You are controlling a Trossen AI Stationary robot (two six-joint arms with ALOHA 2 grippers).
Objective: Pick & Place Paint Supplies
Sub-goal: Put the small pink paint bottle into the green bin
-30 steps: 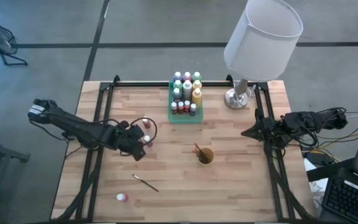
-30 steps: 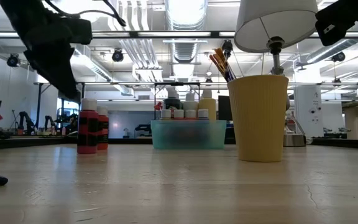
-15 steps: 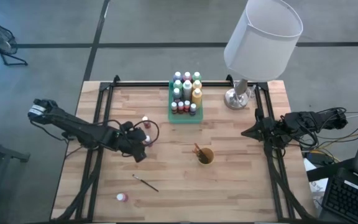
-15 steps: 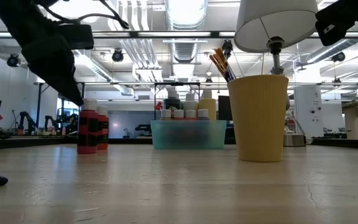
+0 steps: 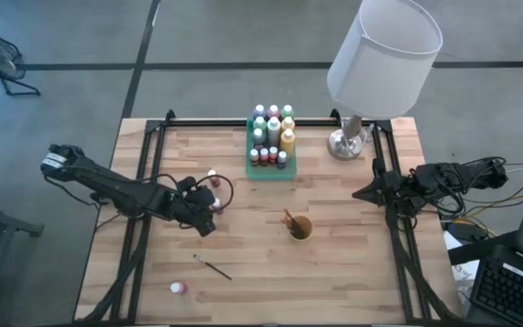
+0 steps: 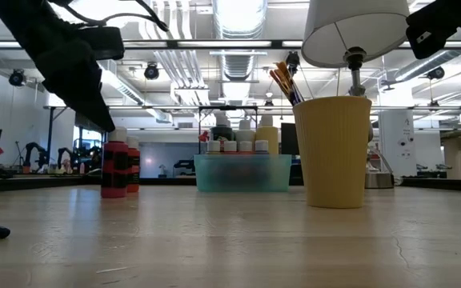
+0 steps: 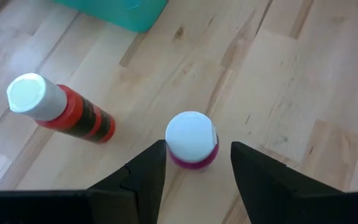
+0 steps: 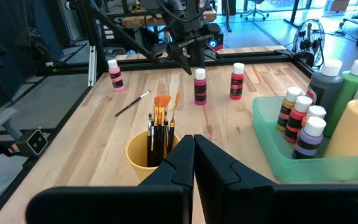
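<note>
Above pink white-capped paint bottle [image 7: 192, 142], spread left fingers [image 7: 143, 179] straddling cap; cap roughly centred between them, bottle upright.

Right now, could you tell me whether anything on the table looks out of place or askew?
Nothing is spilled or tipped. One paintbrush lies loose on the wood, and a pink bottle stands alone near the front edge, far from the green tray. Two more bottles stand by the left end effector.

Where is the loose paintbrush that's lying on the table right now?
In the high view the loose paintbrush lies flat on the table's left half, toward the front edge, between the left gripper above it and a lone pink bottle nearer the front.
</note>
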